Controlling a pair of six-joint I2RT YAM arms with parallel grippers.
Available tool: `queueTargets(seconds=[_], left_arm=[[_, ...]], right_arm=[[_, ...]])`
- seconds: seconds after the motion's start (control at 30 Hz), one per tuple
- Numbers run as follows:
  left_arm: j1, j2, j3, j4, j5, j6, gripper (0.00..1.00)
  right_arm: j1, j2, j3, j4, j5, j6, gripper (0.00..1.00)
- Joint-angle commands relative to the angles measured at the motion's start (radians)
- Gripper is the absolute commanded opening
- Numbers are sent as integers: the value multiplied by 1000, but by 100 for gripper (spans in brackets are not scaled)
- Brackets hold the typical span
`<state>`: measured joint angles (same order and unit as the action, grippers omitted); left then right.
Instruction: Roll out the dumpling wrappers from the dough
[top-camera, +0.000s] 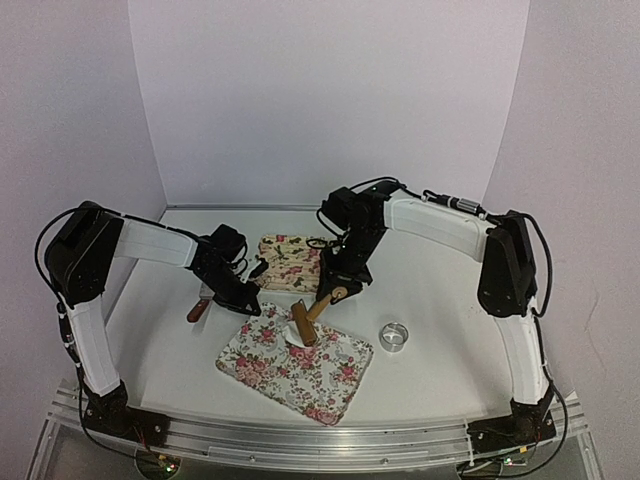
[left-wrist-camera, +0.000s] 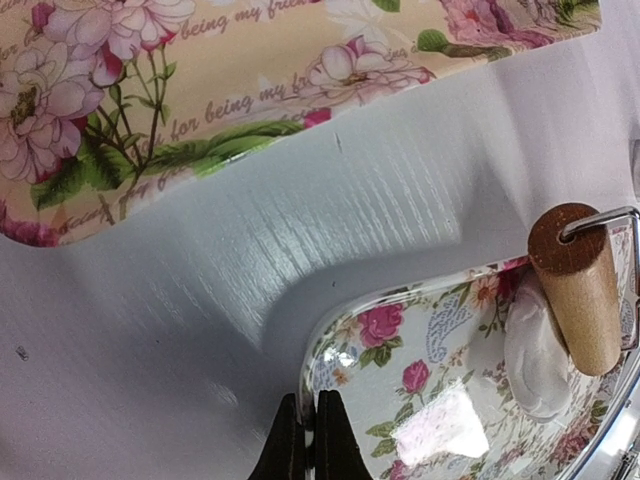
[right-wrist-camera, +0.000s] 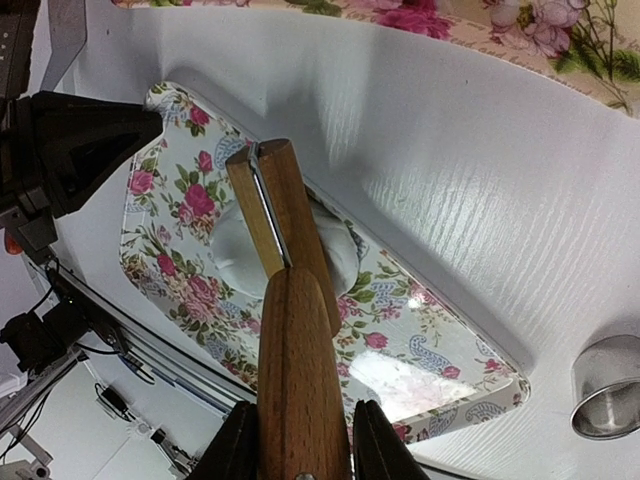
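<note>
A soft white patch of dough (right-wrist-camera: 235, 258) lies flattened on the near flowered tray (top-camera: 330, 385). A wooden roller (right-wrist-camera: 283, 215) rests across it. My right gripper (right-wrist-camera: 300, 425) is shut on the roller's wooden handle (right-wrist-camera: 298, 360); in the top view that gripper (top-camera: 336, 288) hangs over the tray's far edge. My left gripper (left-wrist-camera: 308, 438) is shut on the rim of this tray (left-wrist-camera: 330, 350) at its left corner, and in the top view this gripper (top-camera: 247, 297) shows there too. The roller's end (left-wrist-camera: 575, 285) and the dough (left-wrist-camera: 535, 355) sit to its right. The dumpling wrappers are out of view.
A second flowered tray (top-camera: 290, 262) lies behind the near one, close to both wrists. A shiny metal ring (top-camera: 394, 336) stands on the table to the right of the near tray. A brown-handled tool (top-camera: 197, 308) lies left of my left gripper.
</note>
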<state>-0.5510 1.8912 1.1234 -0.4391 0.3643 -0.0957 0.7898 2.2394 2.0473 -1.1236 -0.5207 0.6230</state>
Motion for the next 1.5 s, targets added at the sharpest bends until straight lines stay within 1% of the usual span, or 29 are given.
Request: queueTargets(seconds=[0.0,0.27,0.57,0.97,1.47], left_arm=[[3,-32,-17,1,-28,-13,0],[4,-32,-20,3,-25,-27,0],[3,-25,-21,2,-25,-27,0],[3,-15,-15,5,-18,-19,0],[5,1,-1,3,-8,-12,0]], right_arm=[[27,122,-36,-296,175,-45,0],[65,190,-39,-289,165,-54,0],[89,229,-105,-289,208,-19,0],[120,313,-59,-293,199,5,0],[134,364,-31,-299,208,31,0]])
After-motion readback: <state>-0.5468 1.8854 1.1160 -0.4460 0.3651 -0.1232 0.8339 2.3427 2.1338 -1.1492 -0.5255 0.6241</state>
